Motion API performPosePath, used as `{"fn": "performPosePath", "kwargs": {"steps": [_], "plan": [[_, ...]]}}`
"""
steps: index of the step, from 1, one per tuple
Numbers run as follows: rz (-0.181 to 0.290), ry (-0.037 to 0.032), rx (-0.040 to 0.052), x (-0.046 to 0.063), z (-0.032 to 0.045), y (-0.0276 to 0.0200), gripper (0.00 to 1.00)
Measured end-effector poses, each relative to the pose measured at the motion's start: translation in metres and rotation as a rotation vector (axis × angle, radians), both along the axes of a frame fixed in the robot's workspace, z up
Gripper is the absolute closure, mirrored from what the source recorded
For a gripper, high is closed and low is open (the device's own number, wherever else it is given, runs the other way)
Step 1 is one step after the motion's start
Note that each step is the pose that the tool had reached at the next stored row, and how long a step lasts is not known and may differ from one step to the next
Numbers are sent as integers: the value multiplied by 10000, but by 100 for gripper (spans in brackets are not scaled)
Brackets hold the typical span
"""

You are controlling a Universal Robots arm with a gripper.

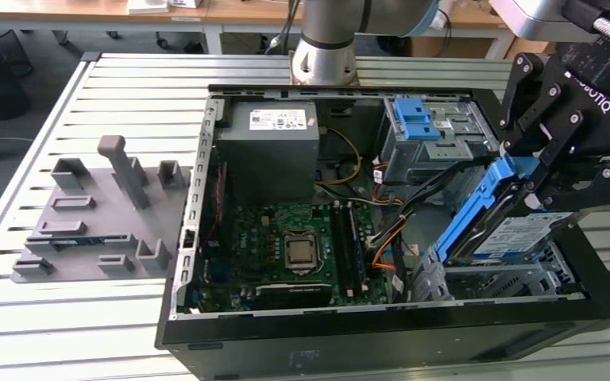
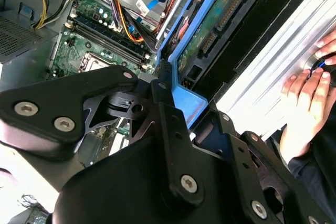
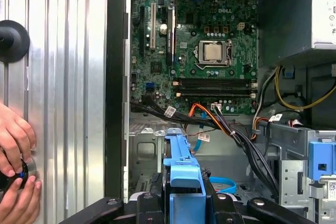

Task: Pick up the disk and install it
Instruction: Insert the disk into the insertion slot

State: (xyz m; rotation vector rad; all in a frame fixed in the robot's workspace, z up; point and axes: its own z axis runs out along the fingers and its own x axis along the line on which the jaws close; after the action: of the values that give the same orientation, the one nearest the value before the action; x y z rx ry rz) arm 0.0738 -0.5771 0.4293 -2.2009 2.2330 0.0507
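Gripper (image 1: 554, 190) clamped on disk (image 1: 515, 234) by its blue bracket (image 1: 475, 210); you see disk tilted steeply, lower end at metal drive bay (image 1: 496, 282), corner of open computer case (image 1: 390, 333), exterior view's right.

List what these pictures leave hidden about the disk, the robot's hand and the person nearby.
1. Grasped end of the disk: second wrist view, the robot's hand covers it.
2. What lies under the person's hand: both wrist views, the hand itself covers it.
3. Upper part of the robot's arm: exterior view, cut off at the top edge.
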Motion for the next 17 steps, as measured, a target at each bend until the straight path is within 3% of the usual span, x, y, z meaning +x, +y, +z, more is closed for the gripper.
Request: {"fn": "performPosePath", "kwargs": {"steps": [17], "plan": [[0,0,1,0,-117,0,63]]}}
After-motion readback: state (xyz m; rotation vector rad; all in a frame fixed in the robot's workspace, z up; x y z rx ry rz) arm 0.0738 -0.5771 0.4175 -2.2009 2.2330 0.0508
